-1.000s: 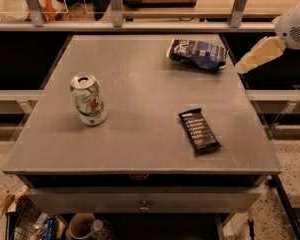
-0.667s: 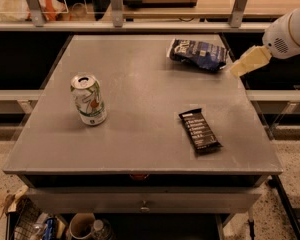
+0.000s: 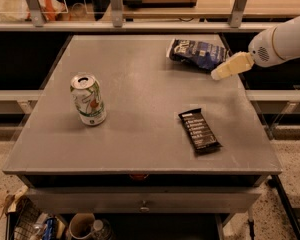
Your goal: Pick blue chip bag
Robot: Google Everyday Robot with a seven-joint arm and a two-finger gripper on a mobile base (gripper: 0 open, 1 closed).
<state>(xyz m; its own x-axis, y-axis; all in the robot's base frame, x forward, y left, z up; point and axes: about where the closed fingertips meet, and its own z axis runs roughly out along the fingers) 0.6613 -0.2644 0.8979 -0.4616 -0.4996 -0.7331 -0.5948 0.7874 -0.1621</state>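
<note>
The blue chip bag [image 3: 197, 53] is a crumpled dark navy foil bag with white lettering, lying at the far right of the grey table [image 3: 140, 94]. My gripper [image 3: 216, 75] comes in from the right on a white arm, with pale cream fingers [image 3: 232, 65] pointing left and down. Its tip is just in front of the bag's near right end and very close to it; I cannot tell if they touch.
A green-and-white soda can [image 3: 88, 99] stands upright at the left middle. A flat black bar wrapper [image 3: 199, 130] lies front right. A railing with metal posts [image 3: 115, 6] runs behind the table. A basket of clutter [image 3: 35, 226] sits on the floor below.
My gripper has moved left and down, from beyond the table's right edge to the bag's right end. The bag, can and bar have not moved.
</note>
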